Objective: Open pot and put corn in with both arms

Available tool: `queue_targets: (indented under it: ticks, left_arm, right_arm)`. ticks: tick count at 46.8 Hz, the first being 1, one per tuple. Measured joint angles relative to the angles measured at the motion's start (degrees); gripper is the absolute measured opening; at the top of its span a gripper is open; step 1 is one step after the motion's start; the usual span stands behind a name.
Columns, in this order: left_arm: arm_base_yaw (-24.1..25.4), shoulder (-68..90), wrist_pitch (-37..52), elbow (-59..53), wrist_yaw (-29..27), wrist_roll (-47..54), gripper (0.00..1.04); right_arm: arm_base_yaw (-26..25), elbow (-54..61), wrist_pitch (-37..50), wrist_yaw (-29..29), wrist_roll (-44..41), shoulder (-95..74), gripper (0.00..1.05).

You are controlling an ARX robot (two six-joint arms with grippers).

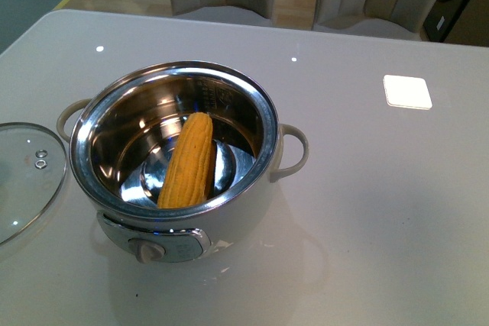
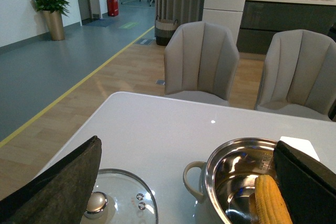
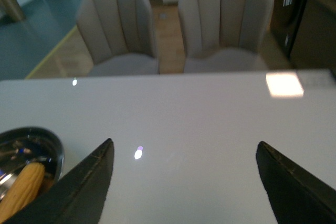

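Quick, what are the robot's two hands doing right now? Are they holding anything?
Left gripper: open, holding nothing, above the round glass lid.
Right gripper: open, holding nothing, above the bare white table.

A round glass lid point(image 1: 23, 177) with a steel rim lies flat on the white worktop point(image 1: 367, 211), its knob point(image 2: 95, 203) up, by the left edge. Toward the far right corner sits a small white square point(image 1: 407, 91), flat on the surface. Behind the worktop stand two pale upholstered chairs point(image 2: 201, 61), side by side. Further off, a potted plant point(image 2: 51, 8) stands against the wall, and a red bin point(image 2: 112, 5) stands down the corridor.
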State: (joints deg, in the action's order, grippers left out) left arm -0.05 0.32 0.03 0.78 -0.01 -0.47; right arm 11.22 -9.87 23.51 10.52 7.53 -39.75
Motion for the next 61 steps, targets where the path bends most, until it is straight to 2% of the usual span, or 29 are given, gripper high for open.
queue_targets:
  ticks: [4, 12, 15, 17, 22, 61]
  left_arm:
    - [0.00, 0.00, 0.00, 0.00, 0.00, 0.00, 0.98]
    - [0.00, 0.00, 0.00, 0.00, 0.00, 0.00, 0.98]
    - [0.00, 0.00, 0.00, 0.00, 0.00, 0.00, 0.98]
    - [0.00, 0.00, 0.00, 0.00, 0.02, 0.00, 0.98]
    - [0.00, 0.00, 0.00, 0.00, 0.02, 0.00, 0.98]
    - [0.00, 0.00, -0.02, 0.00, 0.00, 0.00, 0.98]
  right_arm:
    - [-1.88, 2.78, 5.33, -1.55, -4.13, 3.04, 0.58]
    - [-4.85, 5.64, 2.62, -4.48, -6.45, 8.68, 0.22]
    - [-8.48, 6.29, 1.03, -9.44, -6.97, 11.10, 0.07]
    - [-9.66, 6.51, 0.50, -10.05, -6.97, 11.96, 0.02]
    - [-10.93, 7.26, -1.27, -10.25, -7.19, 14.47, 0.02]
    - [-11.04, 8.85, -13.70, -10.54, -7.23, 29.97, 0.02]
